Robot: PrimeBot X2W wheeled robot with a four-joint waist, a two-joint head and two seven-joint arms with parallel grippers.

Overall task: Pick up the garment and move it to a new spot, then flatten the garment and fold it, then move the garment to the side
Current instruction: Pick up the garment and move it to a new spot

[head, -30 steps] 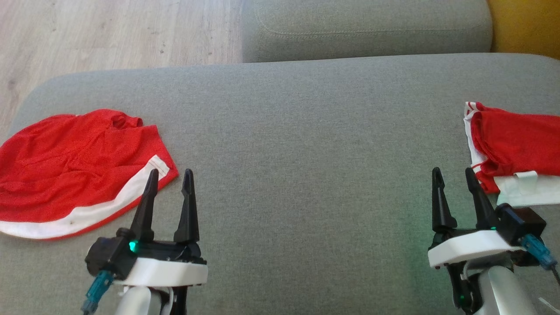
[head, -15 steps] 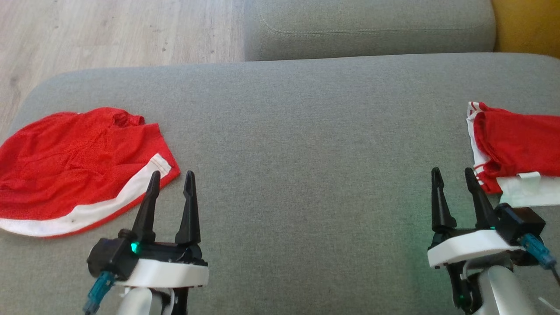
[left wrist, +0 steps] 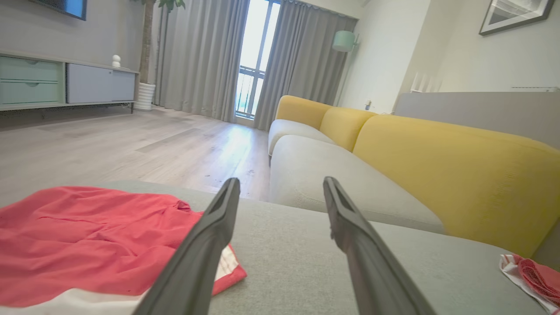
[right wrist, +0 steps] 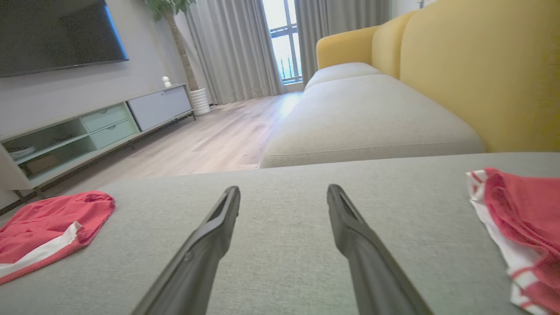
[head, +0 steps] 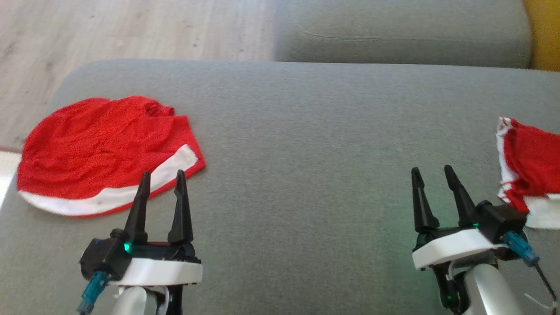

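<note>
The left gripper and the right gripper are held low over a grey sofa seat, each with its two dark fingers spread apart and nothing between them. The red garment, edged with a white band, is seen loosely spread on the seat's left end, its near hem close by the left gripper's fingertips, while a folded red-and-white garment is set at the right edge, just beside the right gripper. Pale wooden floor and a yellow backrest are shown beyond the seat.
</note>
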